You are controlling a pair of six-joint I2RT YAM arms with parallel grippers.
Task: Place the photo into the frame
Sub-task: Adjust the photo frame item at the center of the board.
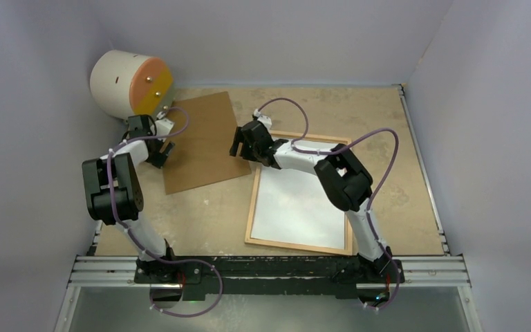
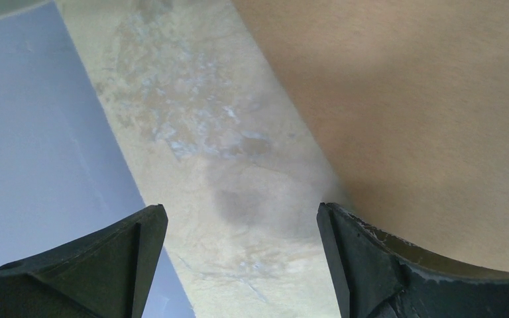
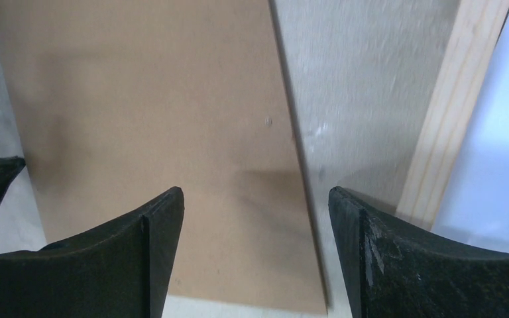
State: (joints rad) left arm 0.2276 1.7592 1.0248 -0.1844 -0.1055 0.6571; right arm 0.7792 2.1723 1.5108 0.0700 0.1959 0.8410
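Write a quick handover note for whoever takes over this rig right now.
Left tool: open, empty, at the left edge of the brown backing board.
Right tool: open, empty, over the gap between board and frame.
Done: a white sheet, apparently the photo face down, lies inside the frame.
Left: check it sits flat; the board lies outside the frame.

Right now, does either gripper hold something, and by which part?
Nothing is held. The left gripper and the right gripper are both open, near the brown board's edges.
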